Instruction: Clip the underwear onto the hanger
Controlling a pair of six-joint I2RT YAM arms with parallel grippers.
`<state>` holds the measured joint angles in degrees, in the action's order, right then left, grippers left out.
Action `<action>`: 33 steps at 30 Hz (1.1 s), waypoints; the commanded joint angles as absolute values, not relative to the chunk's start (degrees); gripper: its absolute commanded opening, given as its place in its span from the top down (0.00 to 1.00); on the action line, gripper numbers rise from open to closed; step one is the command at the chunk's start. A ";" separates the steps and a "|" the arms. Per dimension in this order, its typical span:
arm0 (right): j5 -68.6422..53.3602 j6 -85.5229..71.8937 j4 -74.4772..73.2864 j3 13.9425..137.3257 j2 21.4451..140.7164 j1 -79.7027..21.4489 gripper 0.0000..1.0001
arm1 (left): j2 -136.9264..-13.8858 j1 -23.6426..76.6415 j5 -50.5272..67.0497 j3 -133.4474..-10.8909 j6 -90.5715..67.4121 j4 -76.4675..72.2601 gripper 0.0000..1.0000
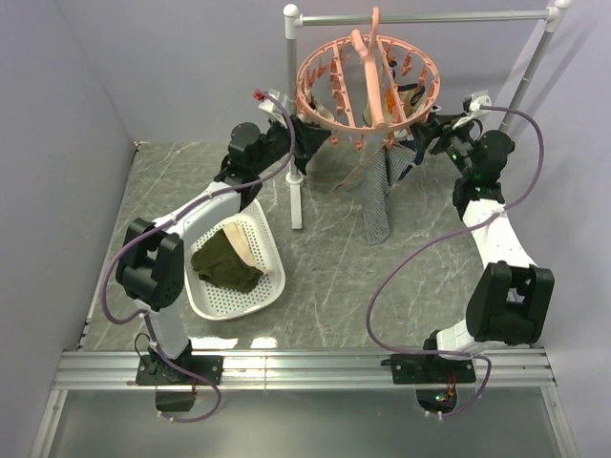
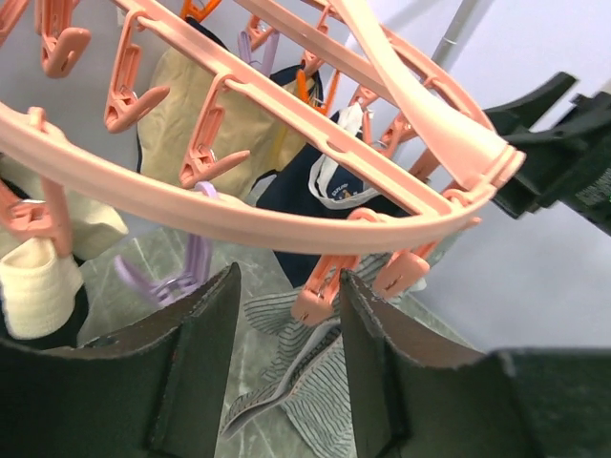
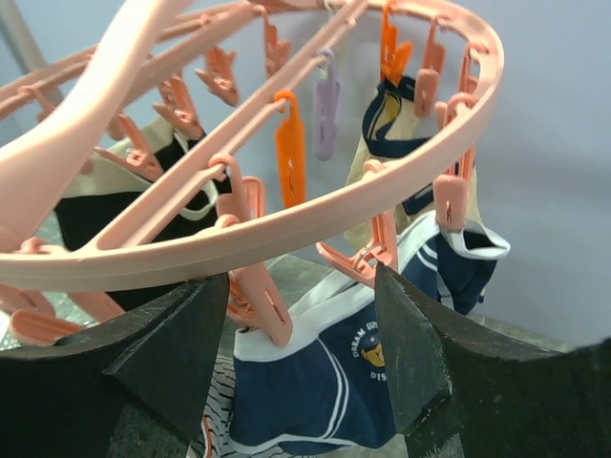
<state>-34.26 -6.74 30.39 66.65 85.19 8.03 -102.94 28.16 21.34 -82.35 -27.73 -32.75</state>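
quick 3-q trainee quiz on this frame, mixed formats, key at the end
1. True or false: the olive-green garment lies in the white basket.
2. Short answer: in the wrist views, what stands between the open fingers of the left gripper and of the right gripper?
3. Pick one. The striped underwear is: A in the white basket; B hanging below the near rim of the hanger; C gripped by the right gripper.

Key
1. True.
2. A pink clip peg of the hanger, one for each gripper.
3. B.
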 commanded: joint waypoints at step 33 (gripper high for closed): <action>-46.76 -10.20 29.79 61.70 68.98 -6.41 0.56 | -102.48 33.05 17.58 -91.58 -34.63 -20.04 1.00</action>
<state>-48.51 -13.02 28.91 62.22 67.92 -4.38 -106.26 32.01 16.56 -89.34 -33.08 -21.50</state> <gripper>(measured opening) 0.441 0.033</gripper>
